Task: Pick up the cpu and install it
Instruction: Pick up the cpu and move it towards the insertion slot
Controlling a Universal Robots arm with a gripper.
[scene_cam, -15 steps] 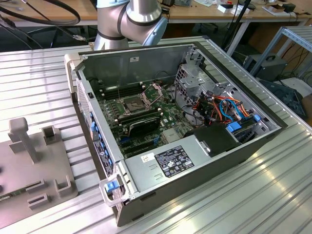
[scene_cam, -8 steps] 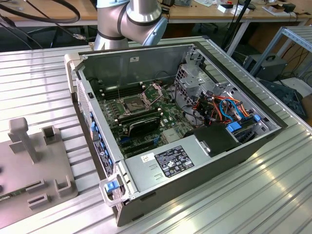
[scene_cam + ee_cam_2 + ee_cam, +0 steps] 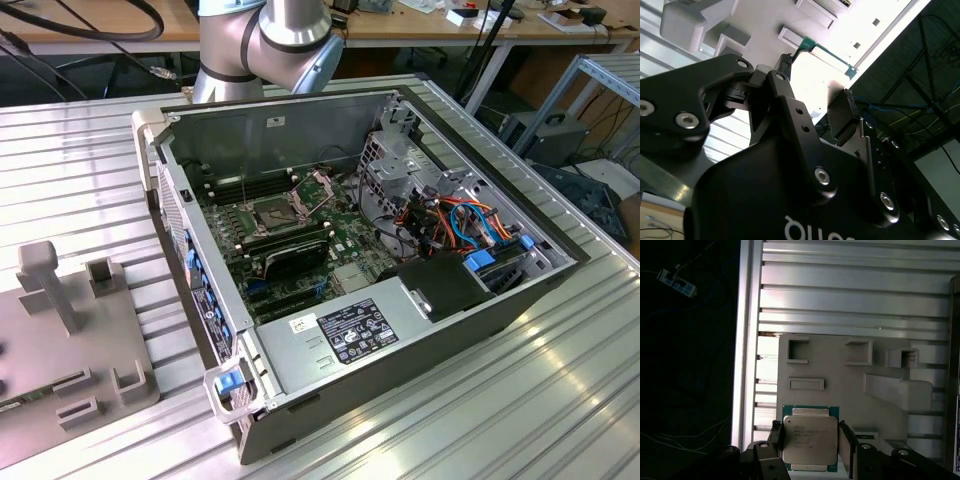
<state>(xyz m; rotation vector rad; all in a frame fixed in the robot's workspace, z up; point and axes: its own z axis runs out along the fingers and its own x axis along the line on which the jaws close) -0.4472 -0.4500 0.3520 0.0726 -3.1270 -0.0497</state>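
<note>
Cpu [image 3: 810,442] held flat above the grey fixture [image 3: 95,330] at the exterior view's left of the open case [image 3: 290,130], gripped between the jaws of the gripper [image 3: 817,77], risking tilting or slipping if clamped off-centre on such thin edges

One open grey sheet-metal computer case [image 3: 290,125]. One green motherboard [image 3: 345,245]. One ribbed aluminium tabletop [image 3: 520,400]. One pale grey moulded fixture plate [image 3: 100,345]. One thin square silver-topped, green-edged cpu [image 3: 810,440]. One silver-grey robot arm [image 3: 285,35]. One black claw [image 3: 817,79], two fingers [image 3: 846,452].
</note>
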